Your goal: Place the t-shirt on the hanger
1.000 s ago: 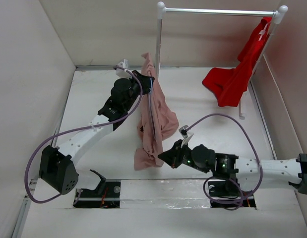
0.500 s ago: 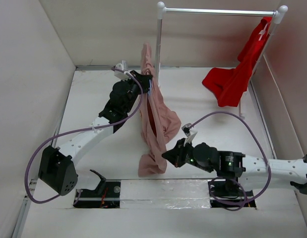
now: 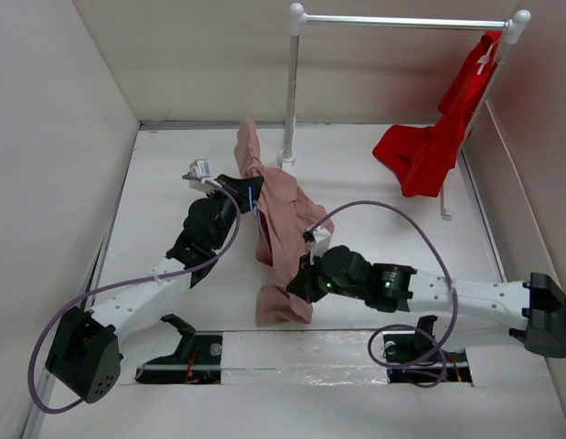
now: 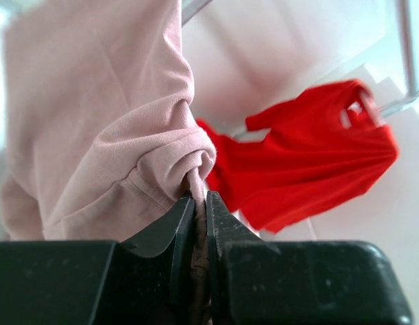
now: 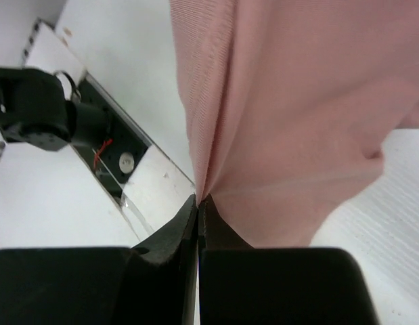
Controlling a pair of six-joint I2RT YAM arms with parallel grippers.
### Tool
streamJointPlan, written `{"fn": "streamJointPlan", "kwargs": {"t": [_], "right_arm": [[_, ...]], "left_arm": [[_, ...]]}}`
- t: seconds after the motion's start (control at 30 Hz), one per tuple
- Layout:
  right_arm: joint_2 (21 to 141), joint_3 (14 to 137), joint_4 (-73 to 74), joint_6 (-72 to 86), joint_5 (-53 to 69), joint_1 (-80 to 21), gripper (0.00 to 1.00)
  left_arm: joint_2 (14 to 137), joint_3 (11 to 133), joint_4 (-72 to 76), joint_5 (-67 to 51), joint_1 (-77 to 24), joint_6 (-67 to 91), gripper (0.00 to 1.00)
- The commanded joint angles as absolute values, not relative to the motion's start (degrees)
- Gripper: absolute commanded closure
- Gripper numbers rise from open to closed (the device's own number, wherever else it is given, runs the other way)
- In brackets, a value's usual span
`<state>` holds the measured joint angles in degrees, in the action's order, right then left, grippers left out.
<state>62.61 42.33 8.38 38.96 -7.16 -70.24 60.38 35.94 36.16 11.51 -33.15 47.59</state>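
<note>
Now, left gripper (image 4: pixel 199 198): I see fingers clamped on the bunched t-shirt (image 3: pixel 284 212).
Right gripper (image 5: pixel 197 200): fingers pinched on its lower cloth, toward the worktop's (image 3: pixel 173 165) front edge.

You've got 2 garments: 1 pink t-shirt (image 3: pixel 283 215) mid-table, 1 red garment (image 3: pixel 421 154) far right. 1 rack (image 3: pixel 290 91) at far side w/ 2 white posts (image 3: pixel 518 18), 1 metal bar (image 3: pixel 401 20). 2 arms (image 3: pixel 145 293), 1 gripper ea.: left gripper (image 3: pixel 250 194), right gripper (image 3: pixel 296 285). 2 purple cables (image 3: pixel 392 208).
</note>
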Motion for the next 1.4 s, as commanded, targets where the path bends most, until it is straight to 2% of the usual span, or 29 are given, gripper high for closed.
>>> {"fn": "streamJointPlan", "kwargs": {"t": [0.0, 0.1, 0.17, 0.2, 0.3, 0.4, 0.47, 0.57, 0.6, 0.77, 0.9, 1.13, 1.27, 1.3, 1.37], "right_arm": [[67.7, 46.5, 1.7, 36.0, -1.1, -70.4, 1.00], [71.4, 47.9, 0.6, 35.8, -0.4, -70.4, 0.99], [74.0, 48.4, 1.7, 35.9, -0.4, -70.4, 0.94], [74.4, 48.0, 2.0, 36.0, -0.9, -70.4, 0.78], [72.5, 47.9, 4.6, 35.9, -4.1, -70.4, 0.47], [67.0, 48.7, 7.6, 34.7, -8.6, -70.4, 0.38], [64.3, 48.6, 6.3, 33.8, -11.2, -70.4, 0.40], [62.4, 47.8, 1.0, 31.3, -12.6, -69.9, 0.81], [62.6, 48.0, 0.6, 30.2, -12.8, -69.9, 1.00], [68.2, 50.4, -11.0, 26.7, -11.9, -68.2, 1.00], [73.1, 52.0, -15.2, 25.4, -11.5, -65.1, 0.82], [79.3, 49.9, -23.3, 27.9, -2.5, -58.1, 0.77], [81.3, 49.9, -25.6, 28.4, 1.9, -57.4, 0.78], [81.0, 49.7, -25.8, 28.6, 2.2, -57.4, 0.86], [80.2, 49.6, -25.4, 28.7, 2.0, -58.0, 0.92]], "left_arm": [[58.4, 32.3, 42.9, 6.9, -32.7, 53.3, 1.00], [58.8, 28.6, 44.4, 6.2, -32.7, 55.2, 1.00], [58.9, 28.5, 43.6, 5.9, -32.7, 54.7, 1.00], [58.7, 28.5, 43.3, 5.7, -32.7, 54.3, 1.00], [57.9, 28.0, 43.0, 5.4, -32.7, 54.0, 1.00], [58.7, 28.3, 42.6, 5.2, -32.7, 53.7, 1.00], [59.5, 28.7, 42.6, 4.1, -32.7, 53.4, 1.00], [60.2, 28.0, 43.9, 3.5, -32.7, 54.1, 1.00], [60.7, 28.0, 43.9, 3.4, -32.7, 54.3, 1.00], [61.7, 28.5, 43.2, 2.1, -32.7, 54.1, 1.00], [60.5, 28.2, 42.4, 2.2, -32.7, 54.2, 1.00], [57.4, 27.4, 41.0, 1.8, -32.7, 54.0, 1.00], [57.8, 27.8, 40.6, 1.6, -32.7, 53.4, 1.00], [58.1, 27.3, 40.9, 1.5, -32.7, 53.5, 1.00], [58.4, 27.2, 41.1, 1.6, -32.7, 53.6, 1.00]]}}
